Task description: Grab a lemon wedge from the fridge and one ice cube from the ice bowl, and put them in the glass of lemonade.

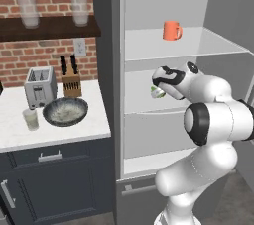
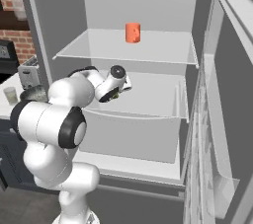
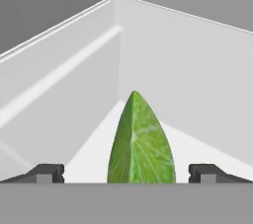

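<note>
In the left base view, we are reaching our tool into the open fridge, the ice bowl and glass of lemonade sitting on the table at nine o'clock. In the right base view, the tool is hovering over the middle shelf. In the hand view, the lemon wedge is standing between our spread fingertips, untouched.

Flat even rendered light, soft shadows, slightly coarse, no glare
</note>
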Available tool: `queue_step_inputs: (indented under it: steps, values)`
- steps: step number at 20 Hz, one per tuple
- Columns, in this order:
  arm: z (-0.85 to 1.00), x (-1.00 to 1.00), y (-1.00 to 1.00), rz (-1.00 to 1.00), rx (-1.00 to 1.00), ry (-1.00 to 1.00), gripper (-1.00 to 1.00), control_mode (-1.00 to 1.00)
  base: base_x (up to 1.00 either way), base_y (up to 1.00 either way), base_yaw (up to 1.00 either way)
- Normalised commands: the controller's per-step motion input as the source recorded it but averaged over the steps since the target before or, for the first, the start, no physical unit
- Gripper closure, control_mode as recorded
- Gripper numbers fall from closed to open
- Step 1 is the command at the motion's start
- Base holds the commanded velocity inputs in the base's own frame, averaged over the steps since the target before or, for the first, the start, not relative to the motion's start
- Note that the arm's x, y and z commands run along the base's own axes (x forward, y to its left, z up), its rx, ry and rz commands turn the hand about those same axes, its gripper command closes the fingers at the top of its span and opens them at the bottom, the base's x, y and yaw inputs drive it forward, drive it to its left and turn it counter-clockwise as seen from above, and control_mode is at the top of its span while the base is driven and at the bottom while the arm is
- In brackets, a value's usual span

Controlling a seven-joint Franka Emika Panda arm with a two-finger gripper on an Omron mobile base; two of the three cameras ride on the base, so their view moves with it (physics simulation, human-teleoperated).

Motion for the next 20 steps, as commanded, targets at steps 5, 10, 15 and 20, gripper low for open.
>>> queue_step_inputs:
  steps: [5, 10, 15, 20]
  values:
    - [-0.12, 0.00, 0.00, 0.00, 0.00, 0.00, -1.00, -1.00, 0.00, 0.00, 0.00]
    - [-0.26, 0.00, 0.00, 0.00, 0.00, 0.00, -1.00, -1.00, 0.00, 0.00, 0.00]
    - [-0.06, 0.00, 0.00, 0.00, 0.00, 0.00, -1.00, -1.00, 0.00, 0.00, 0.00]
    - [0.00, 0.00, 0.00, 0.00, 0.00, 0.00, 1.00, -1.00, 0.00, 0.00, 0.00]
